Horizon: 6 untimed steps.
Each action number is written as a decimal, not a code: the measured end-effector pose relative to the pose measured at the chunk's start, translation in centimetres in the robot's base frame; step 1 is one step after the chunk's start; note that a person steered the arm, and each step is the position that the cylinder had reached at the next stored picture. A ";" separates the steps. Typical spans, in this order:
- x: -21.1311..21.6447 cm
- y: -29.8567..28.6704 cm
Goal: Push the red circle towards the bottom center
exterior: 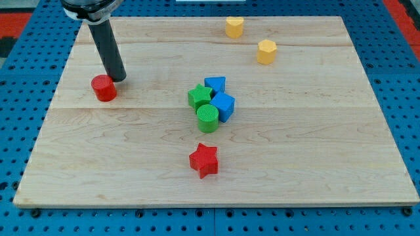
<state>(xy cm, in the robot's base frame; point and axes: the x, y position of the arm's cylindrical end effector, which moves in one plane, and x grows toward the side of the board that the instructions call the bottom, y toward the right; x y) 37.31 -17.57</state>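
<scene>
The red circle [104, 88] sits on the wooden board [295, 144] at the view's left, in the upper half. My tip [117, 78] is just to its upper right, very close to or touching its edge. The dark rod rises from there to the view's top left. A red star [204, 160] lies below the board's middle, toward the view's bottom centre.
A cluster sits at the board's middle: a green star [199, 96], a green circle [207, 118], a blue triangle-like block [215, 84] and a blue cube [224, 105]. Two yellow blocks [234, 27] [266, 51] lie at the view's upper right.
</scene>
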 end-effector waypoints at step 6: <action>14.2 1.6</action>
